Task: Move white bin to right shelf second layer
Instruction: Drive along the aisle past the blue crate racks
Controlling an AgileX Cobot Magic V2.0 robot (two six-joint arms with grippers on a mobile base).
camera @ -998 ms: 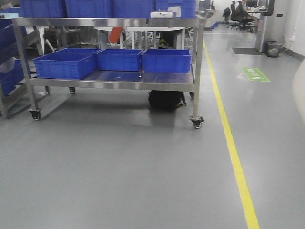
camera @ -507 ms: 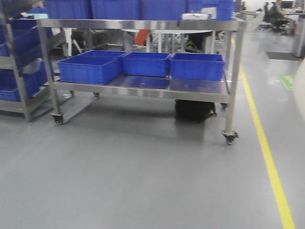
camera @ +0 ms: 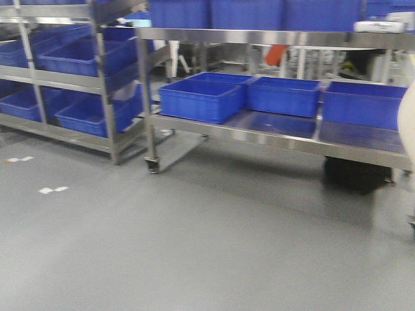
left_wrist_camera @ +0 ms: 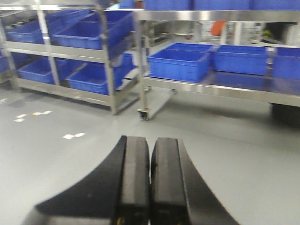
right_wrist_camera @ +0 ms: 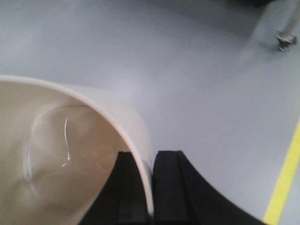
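Gripping the white bin (right_wrist_camera: pixel 70 140) by its wall: right pincer (right_wrist_camera: pixel 152 161) clamped on the rim, tub to the fingers' left, over bare floor (right_wrist_camera: pixel 197 70). My left pincer (left_wrist_camera: pixel 150 164) is pressed together, empty. Ahead are a steel trolley (camera: pixel 272 133) and rack (camera: pixel 107 78), both carrying blue crates (camera: pixel 201 98). The roller level isn't in view, and the trolley blocks the straight path.

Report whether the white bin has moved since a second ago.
Yes. The white bin has swung left against the cart: then well right of it, now in front of its right crate.
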